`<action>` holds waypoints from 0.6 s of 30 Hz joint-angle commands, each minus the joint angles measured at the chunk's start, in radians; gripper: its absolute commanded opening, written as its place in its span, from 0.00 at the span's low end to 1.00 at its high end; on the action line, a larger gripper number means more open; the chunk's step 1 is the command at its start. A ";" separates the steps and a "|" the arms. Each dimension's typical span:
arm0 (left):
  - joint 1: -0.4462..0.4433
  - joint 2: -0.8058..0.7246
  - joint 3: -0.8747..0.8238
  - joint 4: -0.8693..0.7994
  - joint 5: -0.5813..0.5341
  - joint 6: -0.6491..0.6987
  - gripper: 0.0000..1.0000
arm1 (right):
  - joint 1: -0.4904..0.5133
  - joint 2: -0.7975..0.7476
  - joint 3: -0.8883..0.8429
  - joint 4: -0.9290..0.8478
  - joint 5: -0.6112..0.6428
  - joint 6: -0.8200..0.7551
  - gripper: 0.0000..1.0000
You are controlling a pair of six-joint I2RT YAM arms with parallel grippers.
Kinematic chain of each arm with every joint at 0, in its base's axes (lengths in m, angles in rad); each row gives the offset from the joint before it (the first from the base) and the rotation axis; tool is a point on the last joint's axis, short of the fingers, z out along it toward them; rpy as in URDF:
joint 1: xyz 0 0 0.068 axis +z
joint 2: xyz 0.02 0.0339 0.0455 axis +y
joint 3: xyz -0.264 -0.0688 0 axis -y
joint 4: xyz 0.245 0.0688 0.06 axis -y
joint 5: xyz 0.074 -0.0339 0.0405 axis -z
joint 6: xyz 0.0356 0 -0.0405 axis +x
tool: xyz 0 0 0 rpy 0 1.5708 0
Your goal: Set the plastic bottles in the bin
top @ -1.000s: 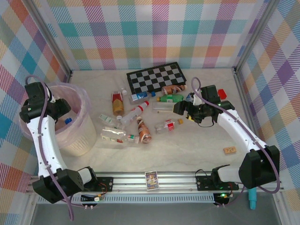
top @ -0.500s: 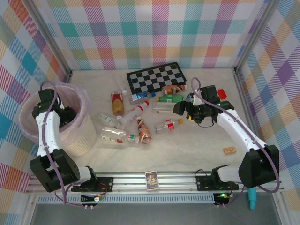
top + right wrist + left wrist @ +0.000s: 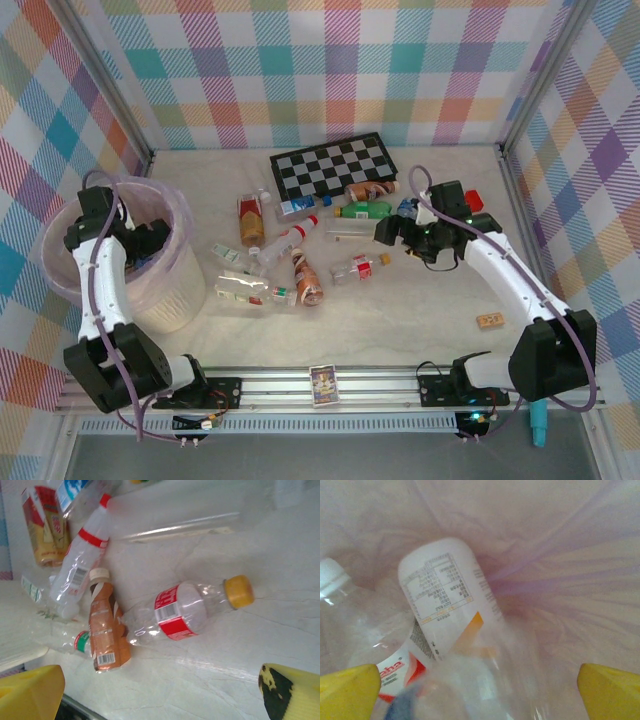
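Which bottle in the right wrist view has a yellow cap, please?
The clear bottle with the red label; the brown bottle beside it has a cream cap.

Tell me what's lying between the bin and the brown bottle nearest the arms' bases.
In the top view, a clear bottle lies on its side, filling most of the gap from bin to brown bottle.

glossy plastic bottles (image 3: 190, 612), filmy bin liner (image 3: 560, 540)
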 commanded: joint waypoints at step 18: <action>-0.263 -0.190 0.476 -0.244 -0.013 -0.047 1.00 | -0.241 0.584 0.511 -0.057 0.162 0.111 0.99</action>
